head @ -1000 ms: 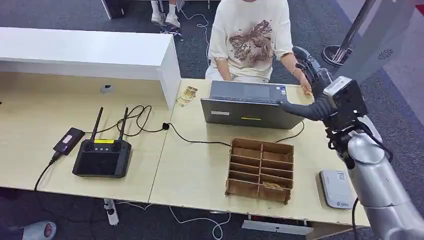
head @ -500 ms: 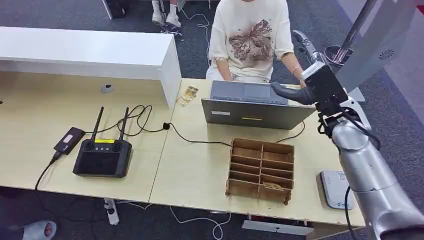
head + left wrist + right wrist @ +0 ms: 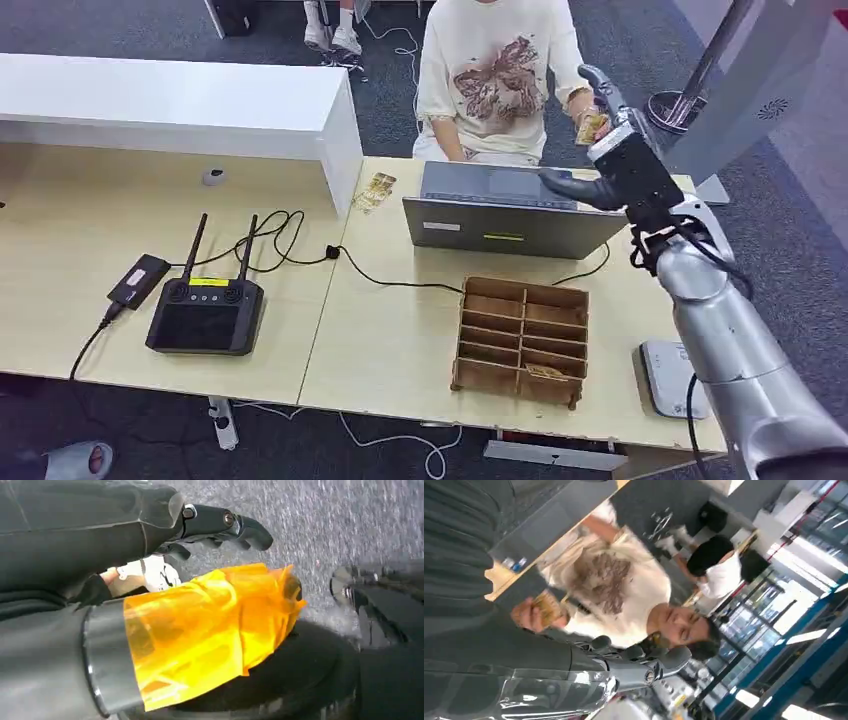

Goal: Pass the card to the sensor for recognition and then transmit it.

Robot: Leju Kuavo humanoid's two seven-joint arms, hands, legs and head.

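The right robot hand [image 3: 600,120] is raised at 1 o'clock, fingers spread, holding nothing. The small tan card [image 3: 590,126] rests in the seated person's hand [image 3: 528,614]. Risk: early withdrawal could strike their fingers.

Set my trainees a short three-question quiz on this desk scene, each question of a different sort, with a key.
1. True or false: the laptop is open, its screen turned toward the seated person.
2. Who holds the card? A: the person's hand. B: the robot's left hand. C: nobody, it lies in the wooden box.
3. Fill in: the black controller with two antennas stands on the robot's ___ side of the table.
Key: 1 true; 2 A; 3 left.
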